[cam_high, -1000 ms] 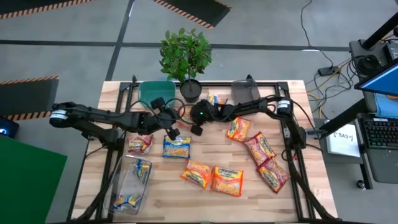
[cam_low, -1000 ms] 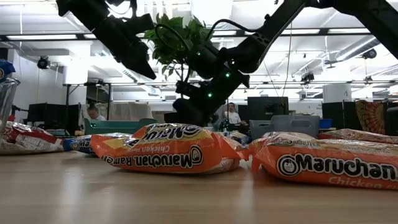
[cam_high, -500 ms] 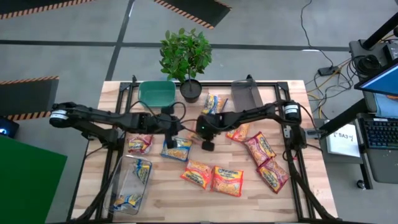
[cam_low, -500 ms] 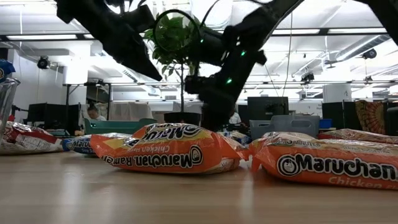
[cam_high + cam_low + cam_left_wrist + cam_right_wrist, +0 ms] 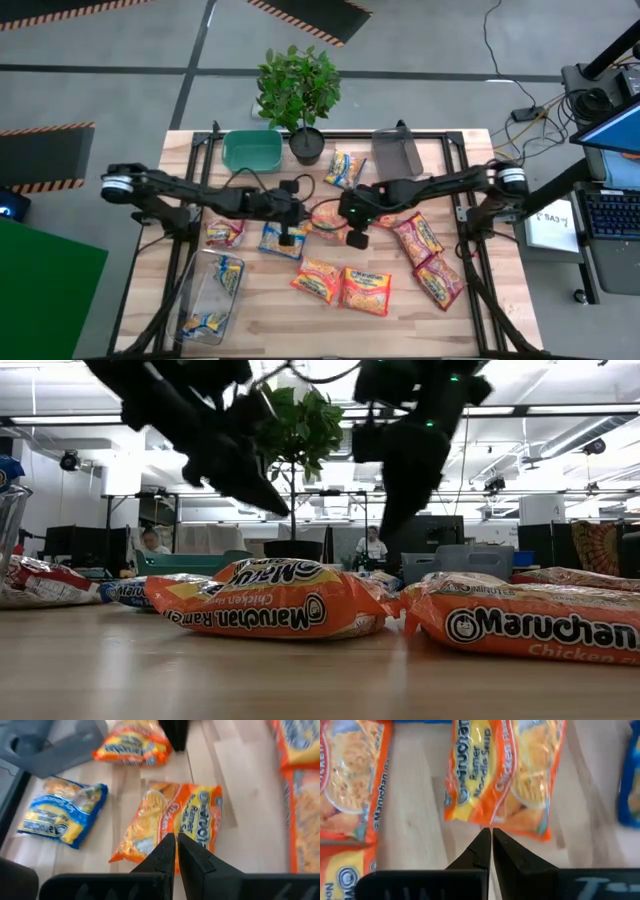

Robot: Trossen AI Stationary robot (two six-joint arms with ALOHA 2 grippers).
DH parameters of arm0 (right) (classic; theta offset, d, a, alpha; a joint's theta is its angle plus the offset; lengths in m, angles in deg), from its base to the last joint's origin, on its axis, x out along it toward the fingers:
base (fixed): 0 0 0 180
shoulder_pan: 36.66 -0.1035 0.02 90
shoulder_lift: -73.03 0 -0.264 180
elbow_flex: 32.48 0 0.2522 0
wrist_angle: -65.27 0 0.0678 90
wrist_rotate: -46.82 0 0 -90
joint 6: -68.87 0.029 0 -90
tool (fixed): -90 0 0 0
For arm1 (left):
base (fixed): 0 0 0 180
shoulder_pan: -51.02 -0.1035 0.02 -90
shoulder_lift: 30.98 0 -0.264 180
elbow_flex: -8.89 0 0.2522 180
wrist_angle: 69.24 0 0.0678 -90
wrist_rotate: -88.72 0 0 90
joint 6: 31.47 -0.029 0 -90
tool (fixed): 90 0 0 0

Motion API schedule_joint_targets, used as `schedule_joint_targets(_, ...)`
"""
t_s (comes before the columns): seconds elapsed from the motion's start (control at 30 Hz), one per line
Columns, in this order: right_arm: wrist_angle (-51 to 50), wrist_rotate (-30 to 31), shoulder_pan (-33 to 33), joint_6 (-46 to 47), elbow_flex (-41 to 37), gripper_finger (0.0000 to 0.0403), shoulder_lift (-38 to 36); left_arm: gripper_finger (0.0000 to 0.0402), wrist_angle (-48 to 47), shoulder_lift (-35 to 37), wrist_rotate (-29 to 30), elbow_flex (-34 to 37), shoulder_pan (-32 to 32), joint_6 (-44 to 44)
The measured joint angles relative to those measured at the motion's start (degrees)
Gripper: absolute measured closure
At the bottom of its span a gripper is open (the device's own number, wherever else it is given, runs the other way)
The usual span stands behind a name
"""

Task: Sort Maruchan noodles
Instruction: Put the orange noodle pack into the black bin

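Maruchan noodle packets lie flat on the wooden table [image 5: 250, 325]: orange ones [image 5: 318, 280] [image 5: 366, 290], red ones [image 5: 418, 238] [image 5: 225, 232], and blue ones [image 5: 283, 243] [image 5: 345, 168]. My left gripper [image 5: 288, 240] is shut and hangs in the air over the table's middle, slanting down above an orange packet [image 5: 170, 825]. My right gripper [image 5: 357, 240] is shut too, a little to the right of it, above the same packet [image 5: 500, 775]. In the low view both grippers [image 5: 280, 508] [image 5: 388, 525] are clear of the packets.
A green bin [image 5: 252, 150], a potted plant [image 5: 298, 95] and a grey bin [image 5: 397, 152] stand along the far edge. A clear bin [image 5: 212, 295] with blue packets lies at the near left. People sit in the room behind the table.
My right gripper has swung from the far middle of the table toward the near and right side and has risen. My left gripper has come toward the near edge, sunk lower and tipped its fingers downward. Both have stayed shut. The middle orange packet has moved toward the near edge, and the blue packet beside it has turned a little.
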Motion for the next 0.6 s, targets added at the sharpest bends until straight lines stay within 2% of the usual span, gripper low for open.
schedule_joint_targets(0.33,14.6,0.3,0.1,23.2,-16.8,0.0394,-9.0,0.0398,-2.7,-12.1,-0.6,-5.4,-1.6,-4.4)
schedule_joint_targets(0.5,19.8,0.2,0.5,27.1,-20.3,0.0394,-9.9,0.0400,-3.5,-14.7,-0.9,-6.3,-3.1,-4.1)
schedule_joint_targets(0.6,19.5,0.2,1.1,27.9,-20.9,0.0390,-9.9,0.0400,-3.3,-15.3,-1.0,-6.2,-3.7,-4.0)
